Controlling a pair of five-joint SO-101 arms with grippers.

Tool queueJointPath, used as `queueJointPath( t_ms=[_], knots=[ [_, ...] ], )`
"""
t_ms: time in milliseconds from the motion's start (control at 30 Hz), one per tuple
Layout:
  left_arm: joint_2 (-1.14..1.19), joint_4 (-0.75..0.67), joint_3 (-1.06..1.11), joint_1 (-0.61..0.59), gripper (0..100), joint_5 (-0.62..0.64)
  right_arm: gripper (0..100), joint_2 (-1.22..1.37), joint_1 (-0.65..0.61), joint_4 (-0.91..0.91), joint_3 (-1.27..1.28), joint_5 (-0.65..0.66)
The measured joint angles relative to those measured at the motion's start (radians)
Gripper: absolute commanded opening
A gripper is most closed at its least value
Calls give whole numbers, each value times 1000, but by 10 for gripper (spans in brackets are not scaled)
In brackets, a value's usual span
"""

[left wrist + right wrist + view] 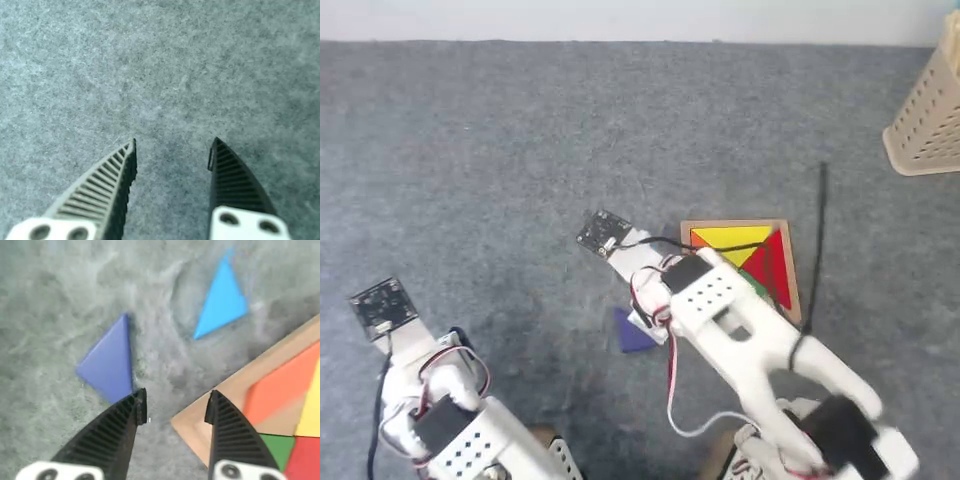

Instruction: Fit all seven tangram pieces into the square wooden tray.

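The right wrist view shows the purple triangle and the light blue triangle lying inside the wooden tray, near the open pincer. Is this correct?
Not quite. The right wrist view shows the purple triangle and the light blue triangle lying on the grey carpet outside the wooden tray, near the open right pincer.

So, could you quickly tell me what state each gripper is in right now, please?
Left gripper: open, holding nothing.
Right gripper: open, holding nothing.
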Motion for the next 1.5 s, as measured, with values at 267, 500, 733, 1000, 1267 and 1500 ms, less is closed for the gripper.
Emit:
queueJointPath(
  t_ms=[267, 500, 733, 1000, 1267, 1500],
  knots=[
    [0, 0, 0, 0, 225, 0, 203, 21, -137, -23, 0, 21],
    [0, 0, 0, 0, 225, 0, 203, 158, -190, -55, 0, 21],
    [0, 0, 0, 0, 225, 0, 240, 158, -196, -61, 0, 11],
    [0, 0, 0, 0, 225, 0, 229, 158, -198, -92, 35, -5],
    [0, 0, 0, 0, 225, 0, 228, 126, -196, -98, 40, -135],
    [0, 0, 0, 0, 225, 0, 230, 109, -224, -107, 40, -193]
  ],
)
